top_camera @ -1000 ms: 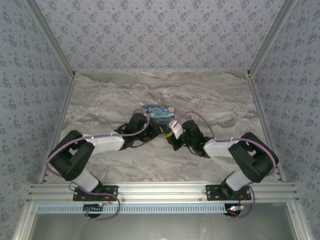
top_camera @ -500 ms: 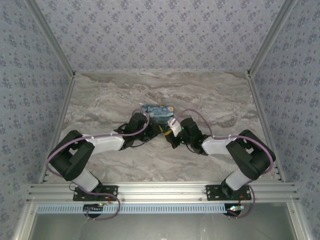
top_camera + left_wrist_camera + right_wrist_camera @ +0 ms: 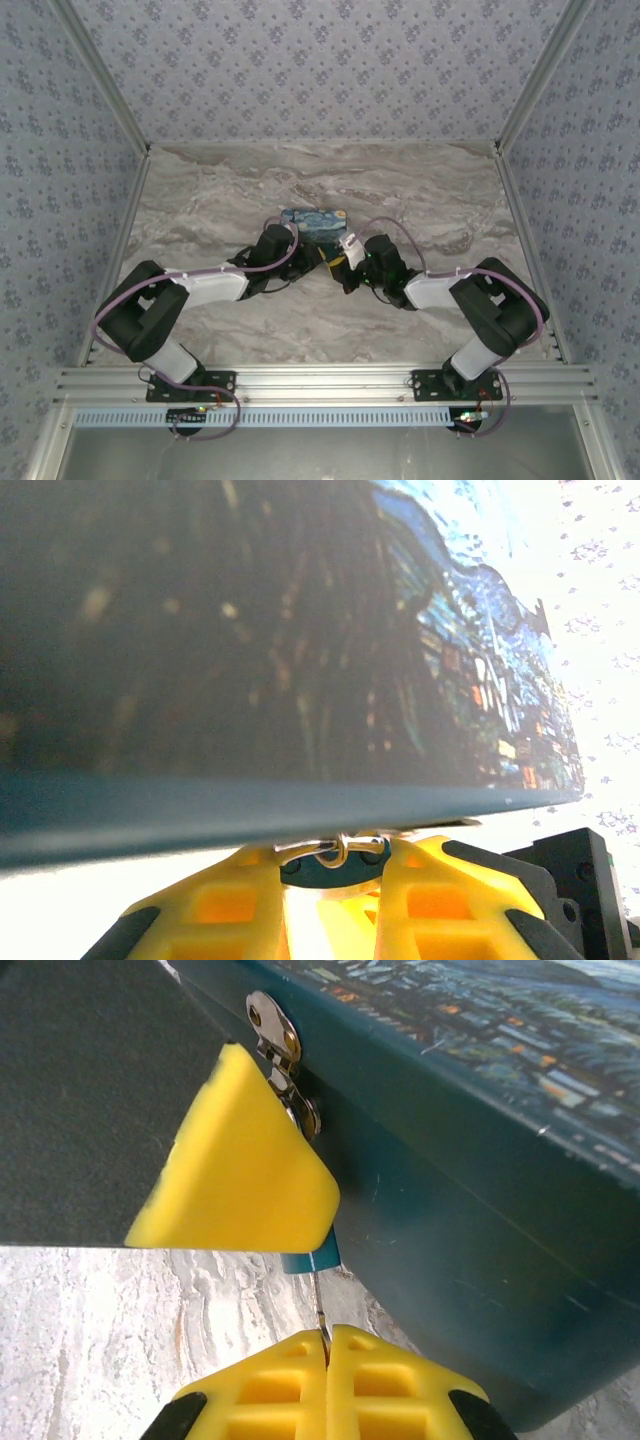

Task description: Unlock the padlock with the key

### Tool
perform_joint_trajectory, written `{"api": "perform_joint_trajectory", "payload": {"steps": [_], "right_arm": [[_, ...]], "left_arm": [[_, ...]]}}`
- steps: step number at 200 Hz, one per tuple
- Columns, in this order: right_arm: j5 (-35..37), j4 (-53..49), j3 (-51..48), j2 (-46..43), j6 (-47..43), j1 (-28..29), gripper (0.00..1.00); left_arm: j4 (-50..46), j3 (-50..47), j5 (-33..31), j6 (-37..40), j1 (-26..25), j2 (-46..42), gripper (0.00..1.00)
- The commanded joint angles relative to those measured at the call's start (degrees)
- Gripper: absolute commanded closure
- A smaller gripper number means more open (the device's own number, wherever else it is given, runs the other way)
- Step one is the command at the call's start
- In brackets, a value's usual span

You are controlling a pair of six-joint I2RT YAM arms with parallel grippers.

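Note:
The tiny teal padlock (image 3: pixel 330 872) sits between the yellow fingers (image 3: pixel 250 900) of my left gripper (image 3: pixel 335 865), which is shut on it. Its metal shackle (image 3: pixel 335 848) hooks through the hasp under the painted box (image 3: pixel 300 630). In the right wrist view, my right gripper (image 3: pixel 326 1335) is shut on the thin key (image 3: pixel 320 1310). The key's blade runs straight up to the bottom of the padlock (image 3: pixel 310 1258), most of which is hidden behind a left finger (image 3: pixel 240 1170). From above, both grippers (image 3: pixel 316 258) (image 3: pixel 340 268) meet in front of the box (image 3: pixel 315 222).
The box's metal hasp (image 3: pixel 280 1055) hangs on its dark teal front wall (image 3: pixel 450 1240). Marble tabletop (image 3: pixel 330 320) spreads around the arms. Patterned walls (image 3: pixel 320 70) and aluminium rails (image 3: pixel 110 270) enclose the table on three sides.
The right arm has folded slightly inward, bringing its wrist a little closer to the box. The left arm has held still, and both grips are unchanged.

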Motion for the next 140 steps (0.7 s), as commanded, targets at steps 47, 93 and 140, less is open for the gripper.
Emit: {"api": "perform_joint_trajectory", "payload": {"steps": [47,93,140], "right_arm": [[-4.6,8.3,1.4,0.0,2.1,-1.1,1.00],[-6.1,9.5,2.6,-0.2,3.7,-1.3,1.00],[-5.9,10.9,3.2,-1.4,5.6,-0.9,1.00]], "left_arm": [[1.7,0.1,4.2,-1.0,-1.1,-1.3,0.86],[1.7,0.1,4.2,-0.9,-1.4,-1.0,0.86],[2.8,0.7,4.5,-1.4,-2.0,1.0,0.86]]}}
